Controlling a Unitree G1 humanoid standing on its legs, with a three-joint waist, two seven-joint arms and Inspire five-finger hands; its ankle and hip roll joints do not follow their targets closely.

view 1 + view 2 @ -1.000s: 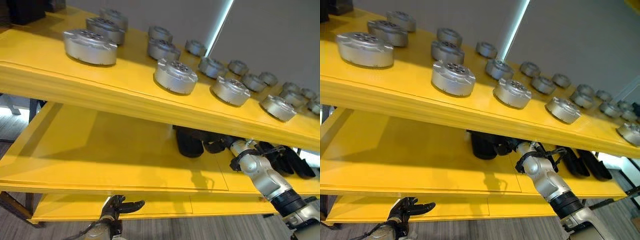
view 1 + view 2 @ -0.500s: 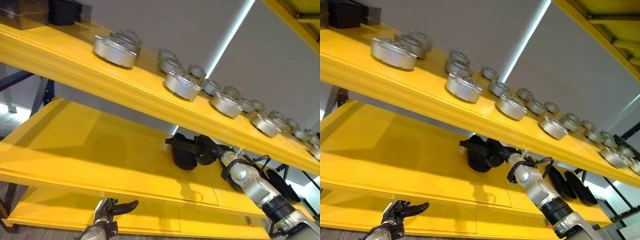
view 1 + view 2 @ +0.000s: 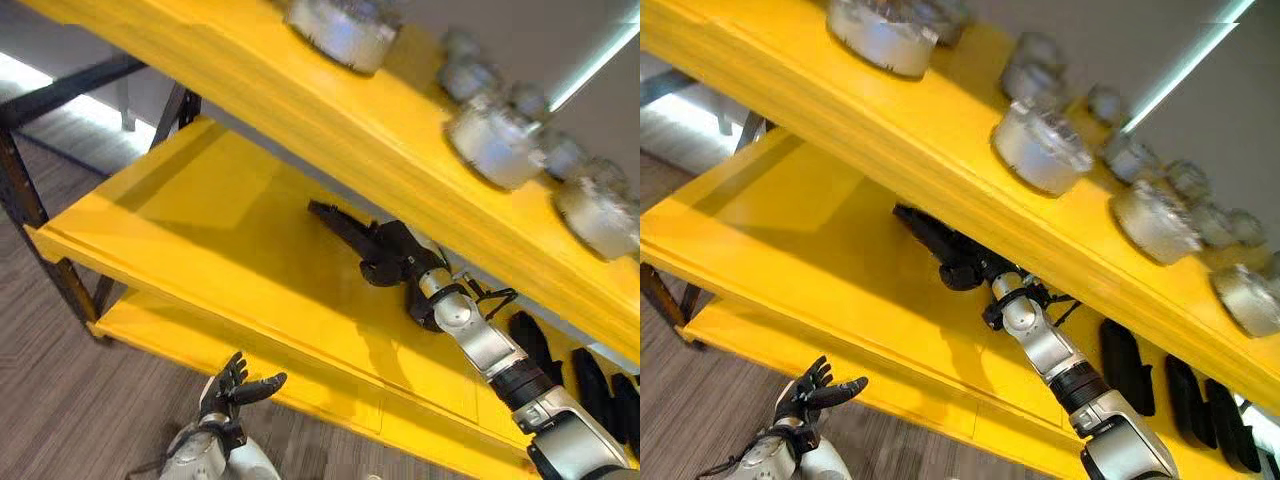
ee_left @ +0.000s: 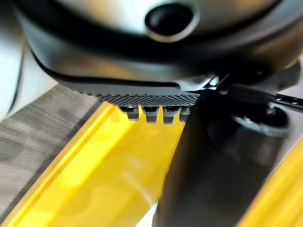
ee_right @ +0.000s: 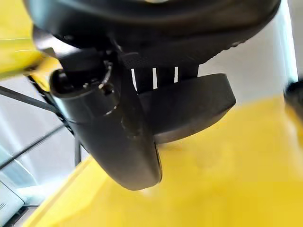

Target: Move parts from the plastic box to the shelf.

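Now right hand (image 3: pixel 385 250) holds black part (image 5: pixel 189 111) over middle shelf (image 3: pixel 200 220)—left side bare.

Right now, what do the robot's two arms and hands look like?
Both arms are silver-grey with rounded joint housings. The right arm has a black band near its base and thin black cable loops at the wrist. The right hand and left hand are dark, with slim fingers.

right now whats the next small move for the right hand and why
Probably lower the black part onto the middle shelf and let go. The right hand is shut on it, reached in under the top shelf, with bare yellow board below. The left hand hangs open, low.
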